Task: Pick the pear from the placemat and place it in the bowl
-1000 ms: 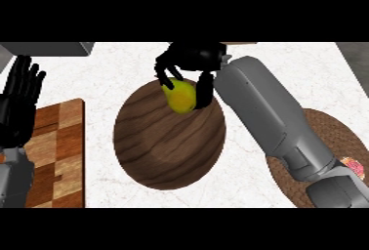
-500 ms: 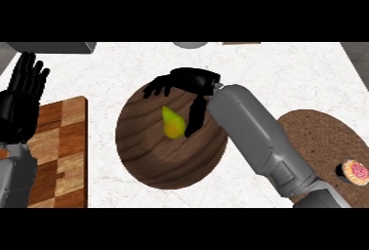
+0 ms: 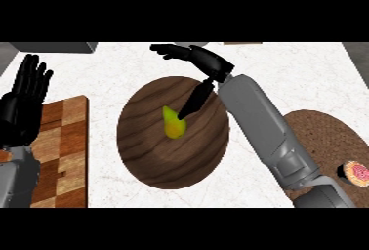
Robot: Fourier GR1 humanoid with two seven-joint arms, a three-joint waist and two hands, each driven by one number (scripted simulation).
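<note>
A yellow-green pear [image 3: 173,123] lies inside the dark wooden bowl [image 3: 144,156] at the middle of the counter. My right hand [image 3: 200,61] hovers over the bowl's far right rim, open, with straight fingers pointing left and the thumb hanging down just right of the pear. It holds nothing. The brown woven placemat [image 3: 328,134] lies at the right, partly hidden by my right forearm. My left hand [image 3: 25,100] rests open at the left edge, fingers up.
A checkered wooden cutting board [image 3: 61,151] lies at the left, under my left forearm. A small pink-topped item [image 3: 356,172] sits on the placemat at the right edge. A grey object [image 3: 54,46] shows at the back left.
My right hand let go of the pear, which now lies in the bowl. The hand opened and rose toward the far rim. The left hand stayed still.
</note>
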